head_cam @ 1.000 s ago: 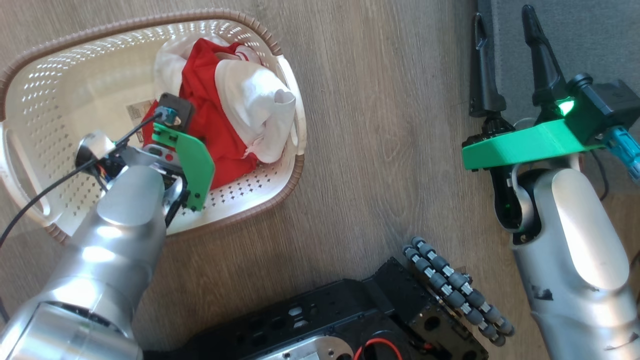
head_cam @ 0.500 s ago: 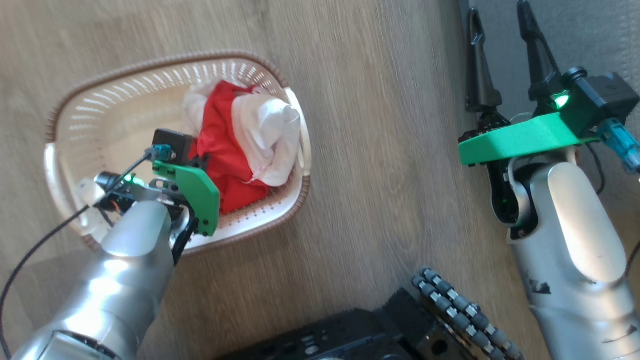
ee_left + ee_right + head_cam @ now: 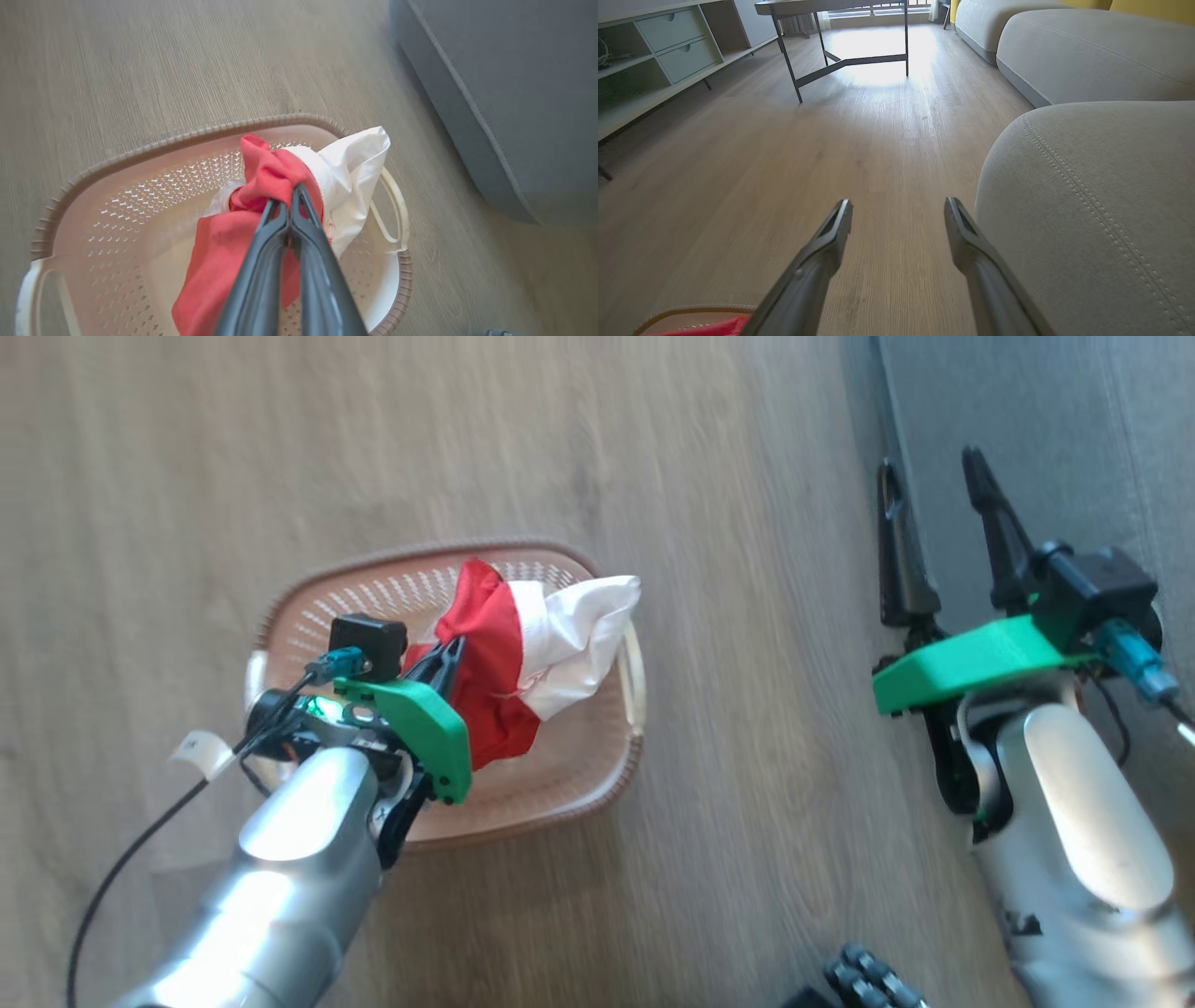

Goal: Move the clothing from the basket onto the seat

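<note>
My left gripper [image 3: 290,198] is shut on the clothing [image 3: 261,196], a red garment with a white panel, and holds it lifted above the basket [image 3: 140,154]. In the head view the clothing [image 3: 504,672] hangs from the left gripper [image 3: 453,649] over the cream basket [image 3: 579,784], its white part draping past the right rim. My right gripper [image 3: 929,467] stands open and empty beside the grey seat [image 3: 1074,448]. From the right wrist view the open right gripper [image 3: 896,210] points along the floor, the seat [image 3: 1101,196] at its right.
The wood floor [image 3: 280,448] spreads around the basket. The right wrist view shows a dark-legged table [image 3: 840,56] ahead, pale shelving with drawers [image 3: 668,37] at the left and another grey sofa cushion [image 3: 1087,51] beyond. My wheeled base [image 3: 868,980] sits at the bottom edge.
My left gripper has risen out of the basket with the red and white garment in it. The head camera has moved, so the basket looks smaller and farther. The right gripper stays open.
</note>
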You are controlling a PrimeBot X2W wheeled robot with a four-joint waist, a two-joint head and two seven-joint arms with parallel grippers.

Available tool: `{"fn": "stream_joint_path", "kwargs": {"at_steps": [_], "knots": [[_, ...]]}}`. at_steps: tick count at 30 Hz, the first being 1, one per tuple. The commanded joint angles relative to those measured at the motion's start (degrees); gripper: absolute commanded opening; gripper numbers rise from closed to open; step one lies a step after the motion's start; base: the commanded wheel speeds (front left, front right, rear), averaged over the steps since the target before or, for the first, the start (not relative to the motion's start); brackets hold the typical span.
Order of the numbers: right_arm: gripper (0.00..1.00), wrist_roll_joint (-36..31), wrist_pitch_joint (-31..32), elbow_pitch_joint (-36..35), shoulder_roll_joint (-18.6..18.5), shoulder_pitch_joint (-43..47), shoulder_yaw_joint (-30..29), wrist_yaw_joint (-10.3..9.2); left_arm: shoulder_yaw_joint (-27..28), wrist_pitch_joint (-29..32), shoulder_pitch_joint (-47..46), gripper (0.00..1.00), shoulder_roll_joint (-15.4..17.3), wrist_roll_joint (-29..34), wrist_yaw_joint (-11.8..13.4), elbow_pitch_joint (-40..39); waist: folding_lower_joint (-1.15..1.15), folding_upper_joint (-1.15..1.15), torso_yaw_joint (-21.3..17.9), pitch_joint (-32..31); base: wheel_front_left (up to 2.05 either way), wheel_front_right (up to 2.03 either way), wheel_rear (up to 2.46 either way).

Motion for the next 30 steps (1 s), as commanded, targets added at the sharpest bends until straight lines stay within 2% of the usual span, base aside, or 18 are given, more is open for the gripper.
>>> {"fn": "stream_joint_path", "kwargs": {"at_steps": [1,15,30], "knots": [[1.0,0.4,-0.3,-1.1,-0.5,2.0,0.5,0.4,2.6,-0.7,1.5,0.0,1.2,0.3,-0.3,-3.0,0.01,0.0,3.7,-5.0,0.0,0.0,0.0],[1.0,-0.1,-0.3,3.1,0.4,7.6,0.8,0.4,14.1,-0.7,9.1,0.0,1.9,9.0,-0.4,-23.6,0.01,0.0,7.4,-16.2,0.0,0.0,0.0],[1.0,0.8,-0.3,6.0,0.3,12.6,1.6,0.4,15.6,-0.7,8.9,0.0,2.1,13.8,-0.4,-40.5,0.01,0.0,8.2,-24.4,0.0,0.0,0.0]]}}
